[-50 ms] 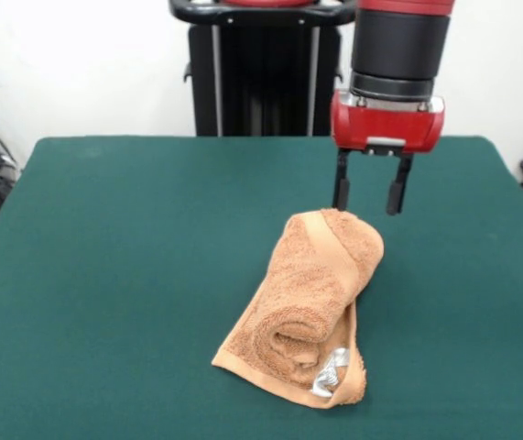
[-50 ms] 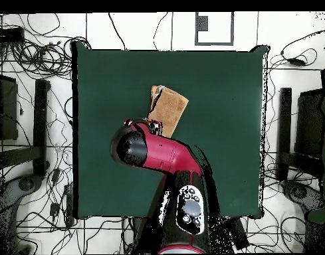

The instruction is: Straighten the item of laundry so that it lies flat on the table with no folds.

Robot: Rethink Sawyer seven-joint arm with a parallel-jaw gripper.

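Observation:
The item of laundry (image 1: 309, 301), an orange-tan terry towel, lies rolled and folded on the table (image 1: 133, 275), with a small white-silver label (image 1: 331, 374) at its near edge. From above, the item of laundry (image 2: 169, 107) shows as a tan patch on the table (image 2: 224, 146), partly hidden under the arm. My gripper (image 1: 369, 206) hangs open just above the towel's far end, its two black fingers (image 1: 342, 191) apart with nothing between them. In the overhead view the arm's red and black head covers the gripper.
The robot's black pedestal (image 1: 261, 73) stands behind the table's far edge. Cables and black stands (image 2: 38, 126) surround the table on the floor. A white sheet with a dark frame (image 2: 213, 28) lies beyond one table edge.

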